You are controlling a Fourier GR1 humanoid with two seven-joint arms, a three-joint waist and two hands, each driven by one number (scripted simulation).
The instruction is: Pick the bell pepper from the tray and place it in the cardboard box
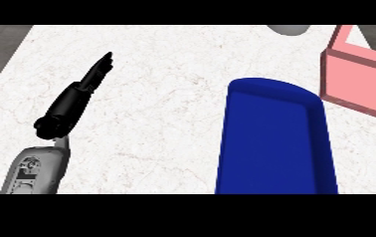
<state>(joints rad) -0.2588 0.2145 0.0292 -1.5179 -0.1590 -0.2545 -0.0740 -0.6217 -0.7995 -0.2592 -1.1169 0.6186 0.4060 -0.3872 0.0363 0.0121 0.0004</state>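
Observation:
A deep blue tray fills the lower right of the head view; its inside looks bare and no bell pepper shows anywhere. A pink box stands at the right edge, partly cut off by the frame. My left hand lies at the left with its fingers straight, pointing up and to the right, holding nothing and well apart from the tray. My right hand does not show in this view.
The white marbled counter spreads across the view. A grey rounded object pokes in at the top edge, right of centre. The counter's dark left edge shows at the upper left corner.

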